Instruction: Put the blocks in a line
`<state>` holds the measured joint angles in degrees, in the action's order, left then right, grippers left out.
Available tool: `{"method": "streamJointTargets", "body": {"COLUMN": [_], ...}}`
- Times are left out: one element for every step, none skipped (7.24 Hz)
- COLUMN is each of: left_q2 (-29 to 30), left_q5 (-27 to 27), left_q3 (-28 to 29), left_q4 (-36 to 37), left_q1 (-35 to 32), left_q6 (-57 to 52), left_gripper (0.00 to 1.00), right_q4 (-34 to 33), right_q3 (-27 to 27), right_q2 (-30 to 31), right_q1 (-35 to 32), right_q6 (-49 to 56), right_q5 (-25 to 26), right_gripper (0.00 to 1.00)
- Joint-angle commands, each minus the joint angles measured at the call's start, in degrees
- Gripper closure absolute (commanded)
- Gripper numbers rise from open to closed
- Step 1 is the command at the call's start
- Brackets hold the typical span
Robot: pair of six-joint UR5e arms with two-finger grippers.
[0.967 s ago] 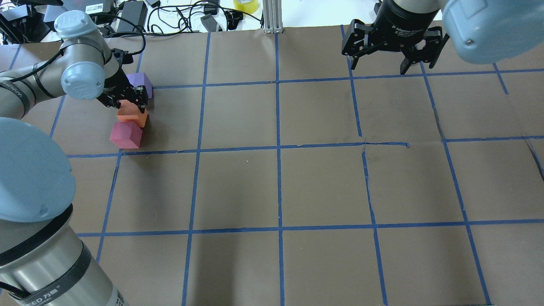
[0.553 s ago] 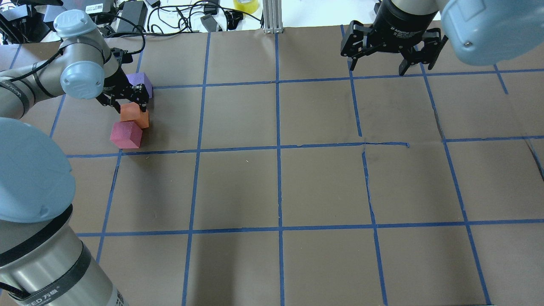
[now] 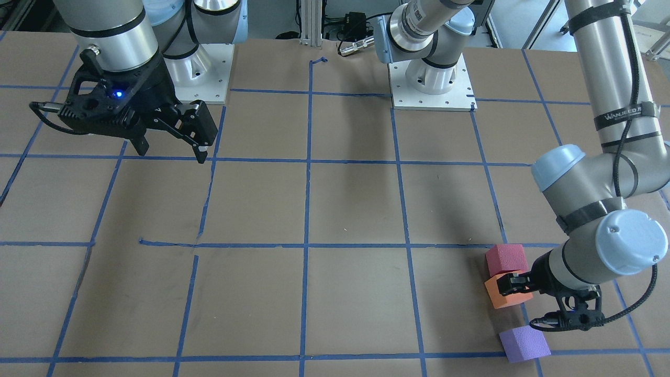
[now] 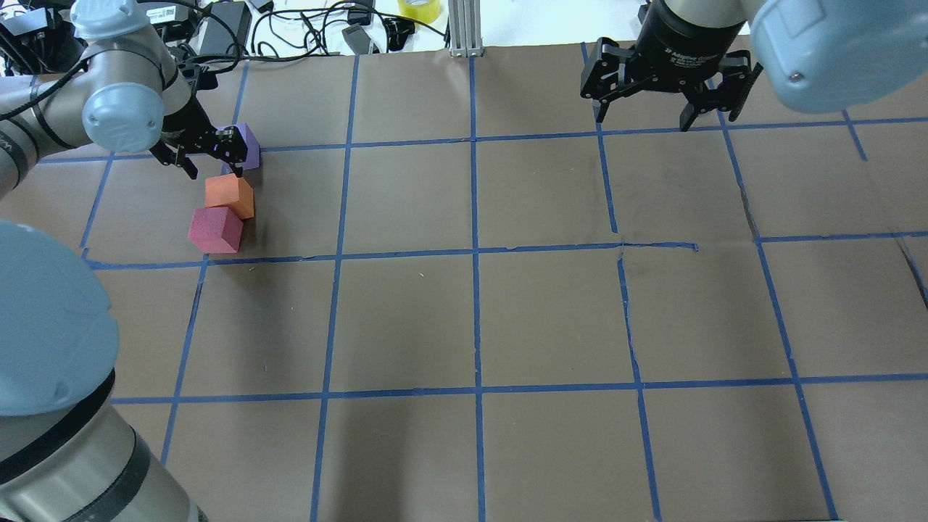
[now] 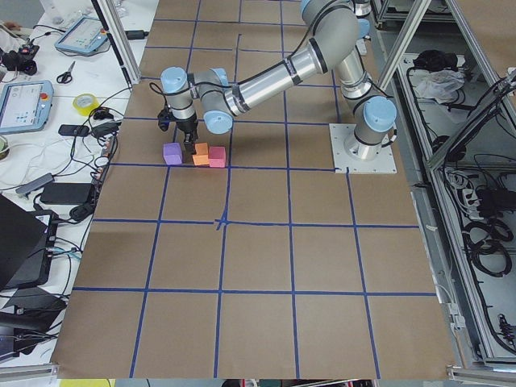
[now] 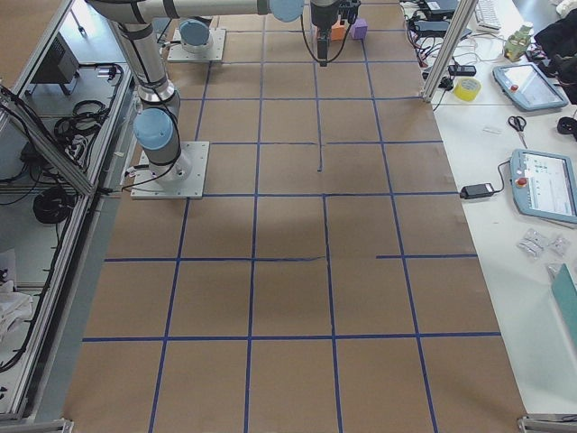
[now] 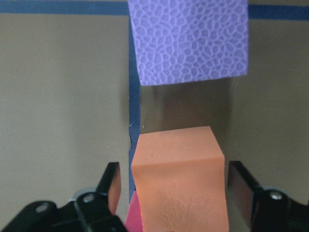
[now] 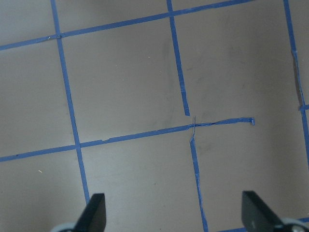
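The orange block (image 4: 230, 196) sits on the table and touches the pinkish-red block (image 4: 214, 230) at one corner. The purple block (image 4: 246, 141) stands a short gap beyond the orange one, on a blue tape line. My left gripper (image 4: 212, 168) is open and empty, just above and behind the orange block. In the left wrist view the orange block (image 7: 178, 181) lies between the fingers (image 7: 112, 186) with a gap on each side, and the purple block (image 7: 188, 41) is ahead. My right gripper (image 4: 645, 116) is open and empty, high over the far right of the table.
The brown table (image 4: 471, 319) carries a grid of blue tape lines. Cables, power bricks and a yellow tape roll (image 4: 419, 9) lie beyond the far edge. An aluminium post (image 4: 464, 29) stands at the far middle. The right gripper also shows in the front view (image 3: 171, 152).
My left gripper has drawn up and back from the orange block, toward the far left. The orange block now shows fully and stays by the pinkish-red one. The right arm barely moved.
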<state>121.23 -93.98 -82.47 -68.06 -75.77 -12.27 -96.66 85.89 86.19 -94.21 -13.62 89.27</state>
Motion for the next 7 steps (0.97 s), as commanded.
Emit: {"method": "streamJointTargets", "body": {"left_q2": [-5.71, -8.09, -10.64, -13.62, -16.35, -19.07, -21.88], "left_q5": [0.29, -0.15, -0.15, 0.02, 0.02, 0.2, 0.29], "left_q3": [3.78, 4.67, 4.42, 4.68, 4.51, 4.25, 3.98], "left_q4": [-10.64, -12.69, -14.45, -16.56, -17.71, -21.37, -23.5], "left_q1": [-4.44, -8.47, -12.0, -15.51, -18.42, -19.32, -19.93], "left_q6": [0.22, 0.83, 1.54, 3.63, 4.7, 5.05, 8.54], "left_gripper": [0.19, 0.18, 0.18, 0.18, 0.18, 0.18, 0.18], "right_q4": [0.07, 0.07, -0.01, -0.02, -0.02, -0.1, -0.02], "right_q3": [0.07, 0.24, 0.5, 0.42, 0.42, 0.42, 0.42], "right_q2": [0.03, 0.12, 0.04, 0.03, -0.14, -0.14, -0.05], "right_q1": [-0.01, -0.01, -0.01, -0.01, -0.01, -0.01, -0.01], "right_q6": [0.08, 0.0, 0.08, 0.08, 0.08, 0.08, 0.08], "right_q5": [0.12, 0.03, 0.03, 0.03, 0.03, 0.03, 0.03], "right_gripper": [0.0, 0.0, 0.0, 0.0, 0.0, 0.0, 0.0]}}
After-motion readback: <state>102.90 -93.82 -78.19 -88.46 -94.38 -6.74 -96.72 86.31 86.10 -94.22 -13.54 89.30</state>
